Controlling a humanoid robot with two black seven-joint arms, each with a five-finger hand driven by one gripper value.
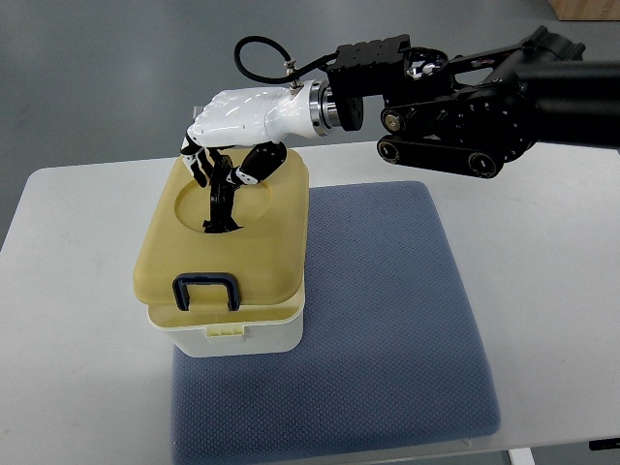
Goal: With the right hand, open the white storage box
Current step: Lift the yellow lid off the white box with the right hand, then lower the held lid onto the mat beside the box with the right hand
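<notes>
Table [68, 291]: a white tabletop is seen from steeply above, filling most of the view, with grey floor beyond its far edge.
Mat [387, 320]: a blue-grey fabric mat is laid on the table, right of centre, reaching to the near edge.
Right arm [484, 107]: a black jointed arm is brought in from the upper right edge, with a black cable looped above its wrist.
Storage box [232, 334]: a white box is set on the left part of the mat, partly overhanging onto the bare table; only its white base shows below the lid.
Lid [262, 242]: a pale yellow lid (with a round recess in its top) is lifted just off the box, held by the right hand.
Right hand [237, 126]: a white-shelled hand is held over the far end of the lid, its dark fingers [221, 199] curled downward into the round recess, gripping the lid.
Handle [204, 291]: a dark blue handle is folded flat at the near end of the lid.
</notes>
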